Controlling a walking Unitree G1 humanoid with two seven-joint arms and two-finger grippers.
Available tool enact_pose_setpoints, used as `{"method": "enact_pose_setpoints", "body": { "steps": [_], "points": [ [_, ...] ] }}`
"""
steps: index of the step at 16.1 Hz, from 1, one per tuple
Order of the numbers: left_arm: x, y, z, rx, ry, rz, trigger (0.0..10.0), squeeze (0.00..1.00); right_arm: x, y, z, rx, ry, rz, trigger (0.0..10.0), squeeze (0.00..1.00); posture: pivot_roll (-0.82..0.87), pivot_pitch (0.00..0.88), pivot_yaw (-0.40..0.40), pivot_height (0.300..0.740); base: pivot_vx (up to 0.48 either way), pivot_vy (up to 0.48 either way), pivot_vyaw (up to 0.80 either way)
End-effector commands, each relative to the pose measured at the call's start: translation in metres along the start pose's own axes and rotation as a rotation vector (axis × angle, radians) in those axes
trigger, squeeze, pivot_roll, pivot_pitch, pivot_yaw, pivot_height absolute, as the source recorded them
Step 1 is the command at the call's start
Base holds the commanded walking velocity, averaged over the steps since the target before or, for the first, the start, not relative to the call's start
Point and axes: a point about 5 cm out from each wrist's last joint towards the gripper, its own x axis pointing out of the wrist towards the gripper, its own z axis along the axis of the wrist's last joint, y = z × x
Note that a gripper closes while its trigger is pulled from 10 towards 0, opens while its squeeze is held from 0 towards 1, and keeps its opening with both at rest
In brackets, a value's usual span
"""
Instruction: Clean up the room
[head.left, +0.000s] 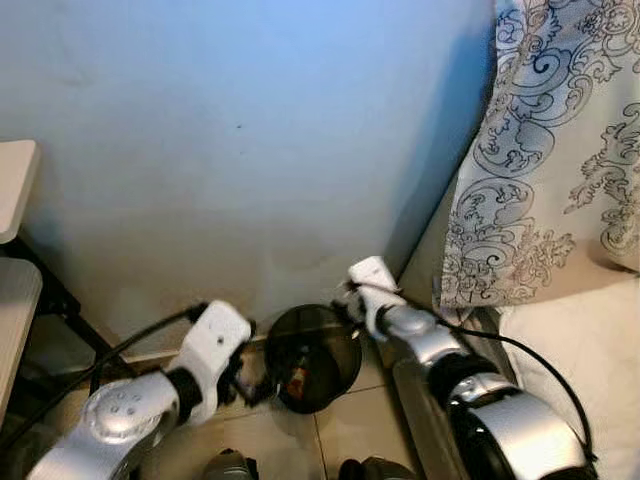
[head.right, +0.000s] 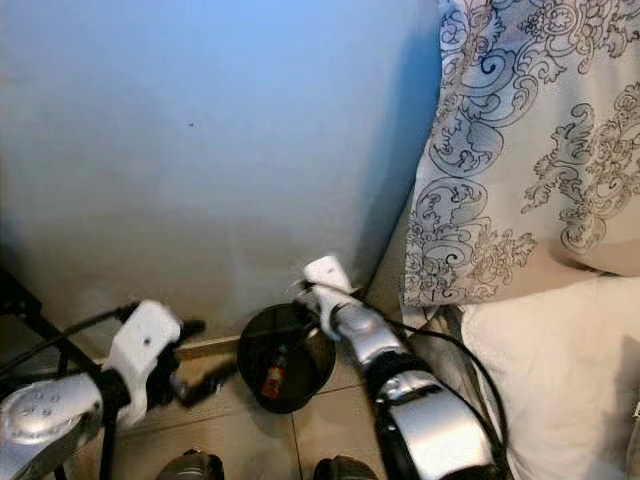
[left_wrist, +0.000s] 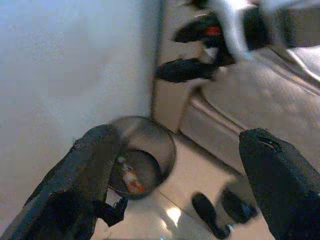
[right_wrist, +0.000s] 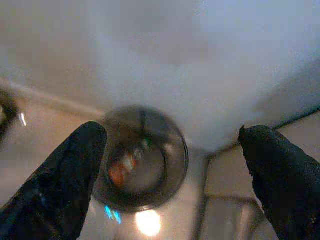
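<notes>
Waste bin (head.left: 312, 358), round and dark, stands on the tiled floor (head.left: 350, 425) against the pale wall (head.left: 240, 150), holding orange scraps. Above it the right gripper (right_wrist: 170, 175) hangs with fingers spread wide and empty. The left gripper (left_wrist: 185, 185) beside it is likewise wide apart, empty. A patterned cloth hangs draped alongside.

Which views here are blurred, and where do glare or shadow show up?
Left and right eye views: fairly sharp, blue-tinted wall, shadow in the corner behind the bin. Left wrist view: soft overall, open left gripper blurred, bright spot on the floor tiles. Right wrist view: blurriest, open right gripper above the bin, glare on the floor beside it.
</notes>
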Motion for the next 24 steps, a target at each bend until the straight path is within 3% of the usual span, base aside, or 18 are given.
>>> {"method": "enact_pose_setpoints", "body": {
  "steps": [1, 2, 3, 4, 5, 8, 10, 15, 21, 24],
  "points": [
    [0.003, 0.005, 0.001, -0.020, 0.000, 0.072, 10.0, 0.00, -0.007, -0.013, 0.002, 0.078, -0.094, -0.008, 10.0, 0.00, 0.08, 0.037, -0.084, 0.740, 0.000, 0.000, 0.00],
    [0.008, 0.006, 0.010, -0.023, -0.057, 0.124, 10.0, 0.00, -0.030, -0.031, 0.001, 0.155, -0.184, -0.061, 10.0, 0.00, 0.06, 0.003, -0.071, 0.740, 0.000, 0.000, 0.00],
    [0.009, 0.006, 0.013, -0.020, -0.074, 0.141, 10.0, 0.00, -0.039, -0.035, 0.001, 0.170, -0.210, -0.082, 10.0, 0.00, 0.06, 0.000, -0.068, 0.740, 0.000, 0.000, 0.00],
    [0.017, 0.012, 0.018, -0.008, -0.104, 0.238, 10.0, 0.00, -0.068, -0.045, -0.001, 0.172, -0.249, -0.172, 10.0, 0.00, 0.03, 0.000, -0.045, 0.740, 0.000, 0.000, 0.00],
    [0.022, 0.016, 0.021, -0.020, -0.127, 0.301, 10.0, 0.00, -0.084, -0.048, 0.000, 0.183, -0.285, -0.225, 10.0, 0.00, 0.01, 0.000, -0.033, 0.740, 0.000, 0.000, 0.00],
    [0.032, 0.013, 0.027, -0.032, -0.148, 0.313, 10.0, 0.00, -0.117, -0.051, 0.002, 0.223, -0.345, -0.327, 10.0, 0.00, -0.02, 0.000, -0.016, 0.740, 0.000, 0.000, -0.77],
    [0.034, 0.012, 0.027, -0.040, -0.145, 0.327, 10.0, 0.00, -0.132, -0.049, -0.002, 0.234, -0.323, -0.358, 10.0, 0.00, -0.02, 0.000, -0.009, 0.740, 0.000, 0.000, -0.78],
    [0.028, 0.016, 0.021, -0.096, -0.141, 0.436, 10.0, 0.00, -0.152, -0.043, -0.009, 0.246, -0.245, -0.450, 10.0, 0.00, -0.01, 0.000, -0.014, 0.740, 0.000, 0.000, -0.77],
    [0.022, 0.029, 0.019, -0.125, -0.152, 0.514, 10.0, 0.00, -0.156, -0.045, -0.003, 0.304, -0.295, -0.527, 10.0, 0.00, 0.01, 0.000, -0.024, 0.740, 0.000, 0.000, -0.78],
    [0.024, 0.028, 0.024, -0.116, -0.188, 0.491, 10.0, 0.00, -0.152, -0.045, -0.007, 0.375, -0.264, -0.470, 10.0, 0.00, 0.01, 0.000, -0.016, 0.740, 0.000, 0.000, -0.79]
  ]
}}
